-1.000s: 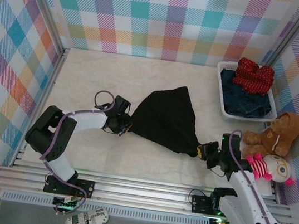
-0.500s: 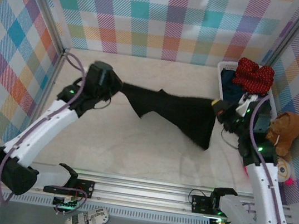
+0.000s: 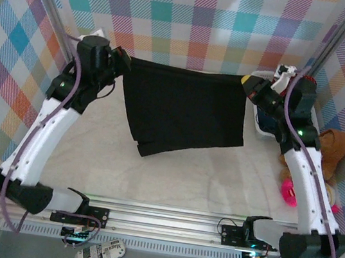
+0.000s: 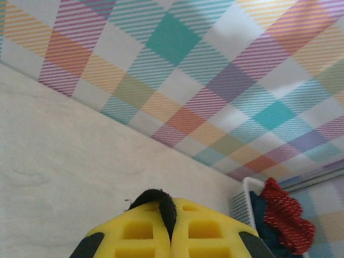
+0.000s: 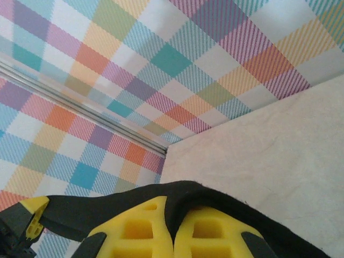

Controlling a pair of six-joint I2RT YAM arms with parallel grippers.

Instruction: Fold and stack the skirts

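A plain black skirt (image 3: 181, 111) hangs spread in the air between both arms, its top edge stretched taut near the back wall and its lower edge drooping toward the table. My left gripper (image 3: 126, 62) is shut on its left corner; black cloth (image 4: 161, 203) sticks out between the yellow fingers (image 4: 134, 231). At the right corner my right gripper (image 3: 247, 83) is shut too, black fabric (image 5: 215, 201) wrapping its yellow fingers (image 5: 145, 226). A red dotted skirt (image 4: 282, 215) lies on a dark blue denim one (image 4: 263, 207) in the white basket (image 4: 241, 207).
The white slatted basket (image 3: 259, 126) stands at the back right behind my right arm. A brown teddy bear (image 3: 332, 153) and a pink-and-white soft toy (image 3: 289, 193) lie by the right wall. Checked walls close in the cream table (image 3: 171, 181) on three sides.
Both arms have swung up and back from the table's front, lifting the black skirt off the surface and pulling it out wide. It now hangs flat instead of bunched.
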